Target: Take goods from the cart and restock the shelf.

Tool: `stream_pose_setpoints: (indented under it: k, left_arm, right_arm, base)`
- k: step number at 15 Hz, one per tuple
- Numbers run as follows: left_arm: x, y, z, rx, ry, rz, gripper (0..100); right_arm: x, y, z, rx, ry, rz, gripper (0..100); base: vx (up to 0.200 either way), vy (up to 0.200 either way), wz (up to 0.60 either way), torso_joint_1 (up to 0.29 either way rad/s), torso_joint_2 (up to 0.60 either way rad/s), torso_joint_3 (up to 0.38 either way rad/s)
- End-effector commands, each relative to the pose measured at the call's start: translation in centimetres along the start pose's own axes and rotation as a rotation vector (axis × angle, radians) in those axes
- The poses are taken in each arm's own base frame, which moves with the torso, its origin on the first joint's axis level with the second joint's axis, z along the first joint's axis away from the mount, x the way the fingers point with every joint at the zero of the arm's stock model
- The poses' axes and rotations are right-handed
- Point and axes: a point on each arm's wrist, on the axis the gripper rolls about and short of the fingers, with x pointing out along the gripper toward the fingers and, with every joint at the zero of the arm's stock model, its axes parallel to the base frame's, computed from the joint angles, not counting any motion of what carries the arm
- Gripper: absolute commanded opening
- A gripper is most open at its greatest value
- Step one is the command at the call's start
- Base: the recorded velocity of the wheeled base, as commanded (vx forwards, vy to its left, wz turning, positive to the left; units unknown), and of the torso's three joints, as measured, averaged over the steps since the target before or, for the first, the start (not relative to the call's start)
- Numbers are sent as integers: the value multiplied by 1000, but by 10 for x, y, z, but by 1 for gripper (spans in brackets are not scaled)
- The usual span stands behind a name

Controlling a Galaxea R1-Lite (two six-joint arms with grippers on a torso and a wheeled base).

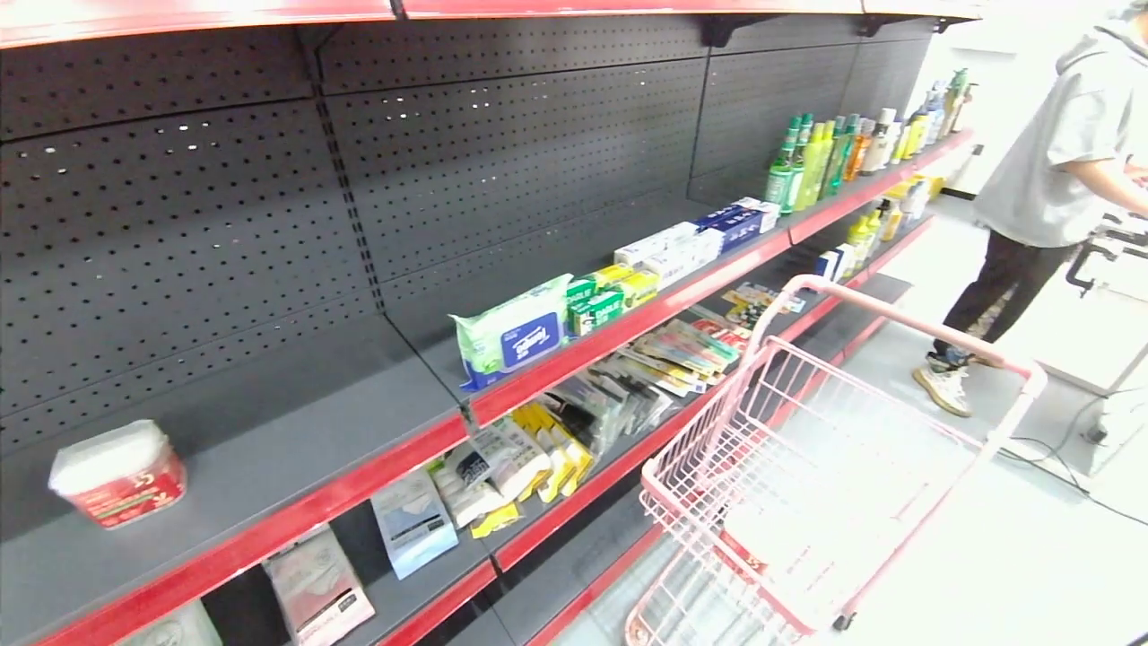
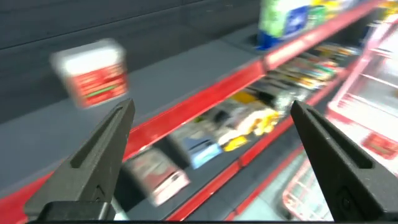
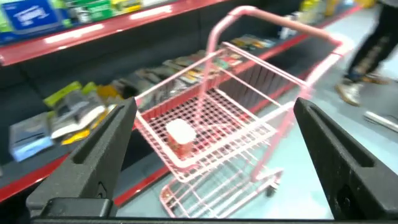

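On the shelf (image 1: 296,422) sits a red-labelled tub (image 1: 117,473), its twin (image 3: 180,137) in the cart (image 1: 897,317); left gripper (image 2: 212,104), right gripper (image 3: 216,102) fingers apart

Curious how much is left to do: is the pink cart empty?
Not empty. One red-and-white tub sits in the upper basket of the pink cart.

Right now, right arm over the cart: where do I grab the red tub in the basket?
Probably from above: the cart has wire walls blocking side approaches. The red tub looks upright, white lid up, so lower the right gripper with open fingers straddling its red sides just below the lid.
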Motion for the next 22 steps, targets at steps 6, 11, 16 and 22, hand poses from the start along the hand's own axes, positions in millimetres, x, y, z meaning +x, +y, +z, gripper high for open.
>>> stream_pose_setpoints:
  k: [6,11,16,22]
  left_arm:
    - [0,0,0,0,1,0,100]
    - [0,0,0,-2,1,2,100]
    - [0,0,0,5,1,6,100]
    - [0,0,0,5,1,8,100]
  right_arm:
    - [7,0,3,-4,95,-20,100]
    - [111,-2,177,-2,157,-33,100]
    - [142,4,113,-59,482,50,100]
    - [213,27,68,-54,799,292,100]
  base:
    - [0,0,0,0,0,0]
    - [0,0,0,0,0,0]
    - [0,0,0,0,0,0]
    - [0,0,0,0,0,0]
